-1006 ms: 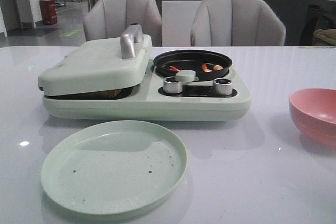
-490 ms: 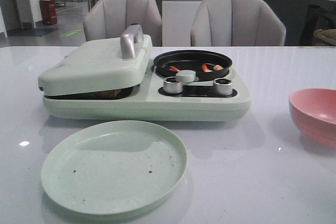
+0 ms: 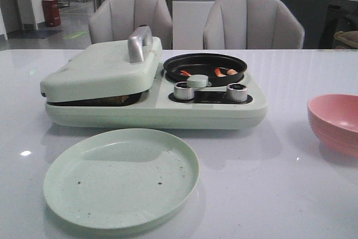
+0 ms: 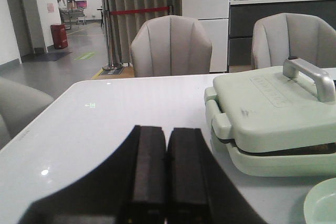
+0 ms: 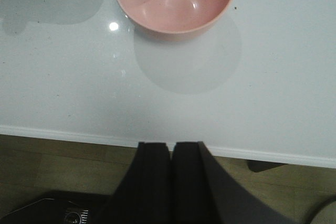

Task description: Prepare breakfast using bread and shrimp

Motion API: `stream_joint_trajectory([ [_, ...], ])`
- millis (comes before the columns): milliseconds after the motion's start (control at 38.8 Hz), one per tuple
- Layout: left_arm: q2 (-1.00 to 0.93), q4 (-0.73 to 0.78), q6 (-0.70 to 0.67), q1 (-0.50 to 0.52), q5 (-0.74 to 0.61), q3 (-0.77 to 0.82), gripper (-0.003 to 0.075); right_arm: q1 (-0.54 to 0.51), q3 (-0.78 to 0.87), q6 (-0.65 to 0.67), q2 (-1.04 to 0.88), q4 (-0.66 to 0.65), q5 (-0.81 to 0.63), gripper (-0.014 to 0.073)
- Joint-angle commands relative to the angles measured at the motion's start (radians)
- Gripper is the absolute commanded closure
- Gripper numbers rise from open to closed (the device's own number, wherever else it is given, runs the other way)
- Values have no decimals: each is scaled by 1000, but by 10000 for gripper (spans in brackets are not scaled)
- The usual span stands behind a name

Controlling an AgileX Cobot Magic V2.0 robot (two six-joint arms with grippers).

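Observation:
A pale green breakfast maker [image 3: 168,104] stands mid-table. Its sandwich lid [image 3: 103,68] with a metal handle [image 3: 139,42] is lowered on something brown [image 3: 114,100] in the gap, probably the bread, mostly hidden. Three small orange-red and pale shrimp [image 3: 219,72] lie in the black pan [image 3: 205,66] on its right half. Neither gripper shows in the front view. My left gripper [image 4: 167,129] is shut and empty, above the table to the left of the maker [image 4: 273,124]. My right gripper [image 5: 171,145] is shut and empty, over the table's near edge, short of the pink bowl [image 5: 173,1].
An empty pale green plate [image 3: 120,177] lies in front of the maker. An empty pink bowl [image 3: 335,122] stands at the right. Two knobs [image 3: 183,90] sit on the maker's front. Two grey chairs [image 3: 131,18] stand behind the table.

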Motion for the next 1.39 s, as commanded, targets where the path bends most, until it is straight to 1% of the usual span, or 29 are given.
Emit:
stream_joint_trajectory([
  [0,-22,8,-14,2,-111,7,620,-1,-25,0,4,-3,-53,559],
  [697,-22,8,-14,-9,-152,7,621,-1,-25,0,4,-3,-53,559],
  [877,-22,8,-14,-51,-152,7,621,-1,-25,0,4,-3,-53,559],
  [1368,-22,8,-14,-49,-152,7,621,-1,-25,0,4,-3,-53,559],
])
